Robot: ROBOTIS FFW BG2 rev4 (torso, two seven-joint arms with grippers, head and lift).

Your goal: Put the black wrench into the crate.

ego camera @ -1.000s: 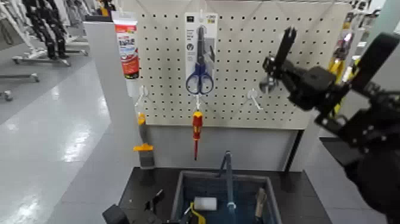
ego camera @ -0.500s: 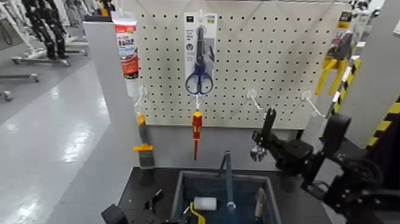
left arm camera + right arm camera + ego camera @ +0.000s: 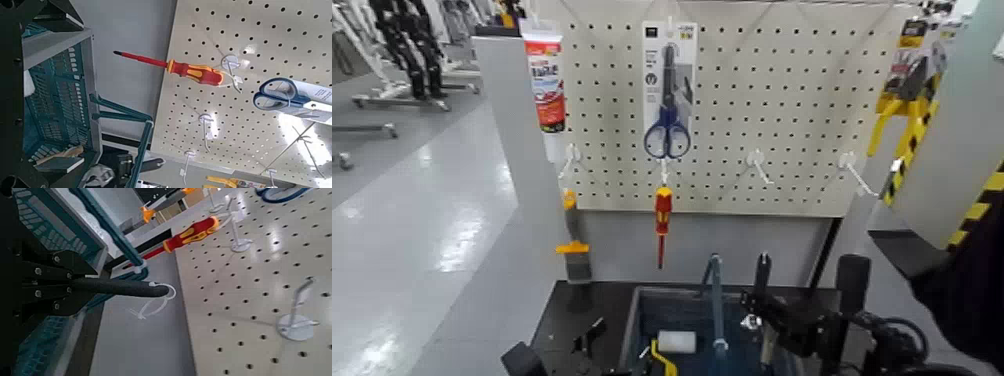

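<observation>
Our right hand (image 3: 758, 303) is closed on the black wrench (image 3: 751, 322), above the crate's (image 3: 635, 325) right side. Left of it waits our left hand (image 3: 560, 352), open.

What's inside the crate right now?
In the crate I see a white cylinder and something yellow. The right gripper and its arm cover the right side, so anything there is hidden.

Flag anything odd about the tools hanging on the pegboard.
Nothing stands out: the scissors, screwdriver and glue tube hang upright in the head view, with no visible damage.
</observation>
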